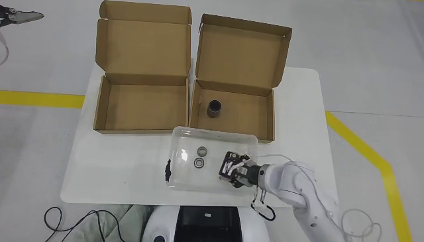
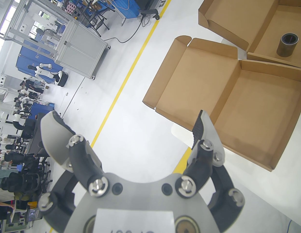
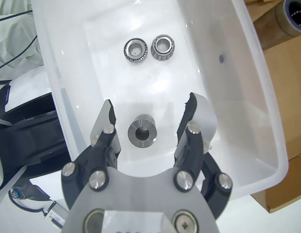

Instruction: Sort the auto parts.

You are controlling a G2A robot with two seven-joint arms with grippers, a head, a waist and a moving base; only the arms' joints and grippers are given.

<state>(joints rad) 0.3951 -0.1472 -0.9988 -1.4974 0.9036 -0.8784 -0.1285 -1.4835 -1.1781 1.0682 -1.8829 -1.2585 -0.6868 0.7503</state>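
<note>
Your right claw (image 3: 150, 105) hung spread inside the clear tub (image 3: 249, 73), its fingers on either side of a steel bushing (image 3: 142, 134) without touching it. Farther in, a bearing (image 3: 135, 50) lay just beside a second bearing (image 3: 162, 47). Your left claw (image 2: 127, 113) was spread too, off the surface.

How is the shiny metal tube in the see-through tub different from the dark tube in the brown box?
The shiny tube is bright silver; the dark tube is nearly black. The shiny tube sits in the clear tub; the dark tube stands in a cardboard box. The open right hand has a finger on either side of the shiny tube without touching it; no hand is near the dark tube. Both are short, hollow cylinders.
</note>
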